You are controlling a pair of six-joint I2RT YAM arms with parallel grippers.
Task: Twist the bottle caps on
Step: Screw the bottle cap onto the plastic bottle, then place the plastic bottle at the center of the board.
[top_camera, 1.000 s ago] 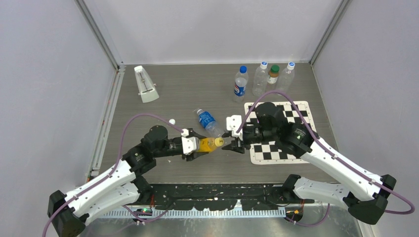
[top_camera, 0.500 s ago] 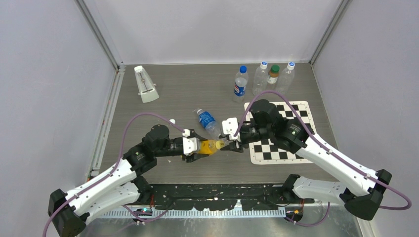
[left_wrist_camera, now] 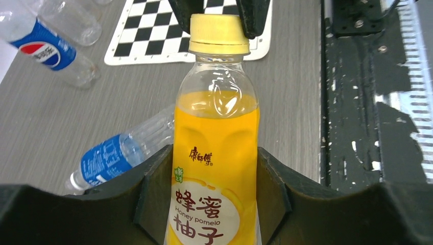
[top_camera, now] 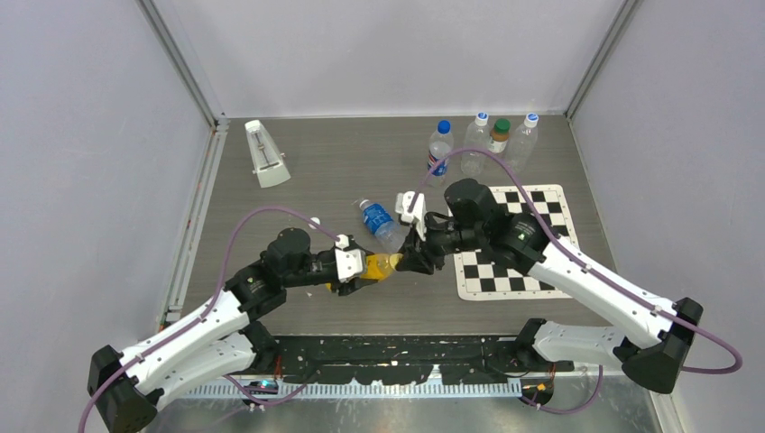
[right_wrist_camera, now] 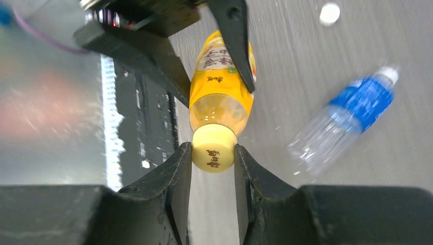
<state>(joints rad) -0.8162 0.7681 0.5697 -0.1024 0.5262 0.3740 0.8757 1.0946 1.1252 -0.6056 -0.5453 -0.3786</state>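
My left gripper (top_camera: 361,269) (left_wrist_camera: 214,155) is shut on the body of a yellow honey-pomelo bottle (top_camera: 379,266) (left_wrist_camera: 216,127), held lying with its neck pointing right. The yellow cap (top_camera: 395,261) (left_wrist_camera: 218,34) (right_wrist_camera: 213,148) sits on that neck. My right gripper (top_camera: 404,261) (right_wrist_camera: 213,153) is shut on the cap, one finger pressed against each side. A loose white cap (top_camera: 314,222) (right_wrist_camera: 329,14) lies on the table behind the left wrist. A clear bottle with a blue label (top_camera: 379,223) (right_wrist_camera: 352,115) lies on its side just behind the grippers.
Several capped bottles (top_camera: 499,137) stand in a row at the back right, one with a blue cap (top_camera: 443,126). A chessboard mat (top_camera: 514,271) lies under the right arm. A white wedge-shaped object (top_camera: 266,153) stands at the back left.
My right gripper has moved left up to the bottle's neck, turned at the wrist, and closed on the yellow cap. The left gripper has kept the bottle still.
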